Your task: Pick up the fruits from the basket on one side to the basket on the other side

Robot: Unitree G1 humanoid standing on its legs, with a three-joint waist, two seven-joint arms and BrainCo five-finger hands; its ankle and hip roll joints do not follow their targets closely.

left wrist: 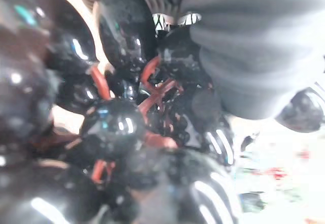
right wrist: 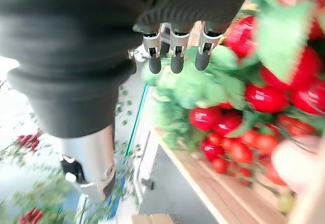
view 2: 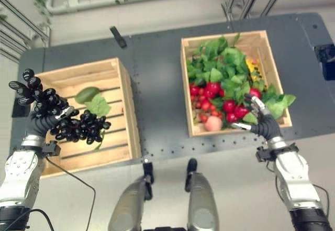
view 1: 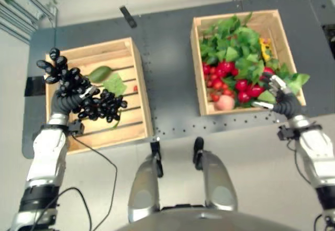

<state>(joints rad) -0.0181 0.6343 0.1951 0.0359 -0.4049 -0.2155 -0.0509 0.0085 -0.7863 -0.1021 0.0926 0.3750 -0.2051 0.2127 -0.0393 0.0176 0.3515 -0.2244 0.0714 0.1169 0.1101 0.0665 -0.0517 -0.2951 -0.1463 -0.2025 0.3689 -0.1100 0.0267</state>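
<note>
The left hand (view 1: 70, 92) grasps a bunch of black grapes (view 1: 102, 107) over the left crate (view 1: 137, 63). The right hand (view 2: 263, 120), fingers relaxed, hovers at the right crate (view 2: 184, 84), the peach (view 2: 212, 123) lying at its 9 o'clock.

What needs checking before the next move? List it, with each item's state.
1. Left hand holds the grapes: ok, the bunch hangs against it over the left crate.
2. Grip firm enough to carry: cannot tell, the grapes hide the fingers in the wrist view.
3. Room in the left crate: ok, it holds a green fruit and a small red one, with bare slats.
4. Right hand free: ok, fingers straight, holding nothing.
5. Right hand over fruit: ok, it hovers at the right crate above red fruits.
6. Peach reachable: ok, uncovered at the near edge.
</note>
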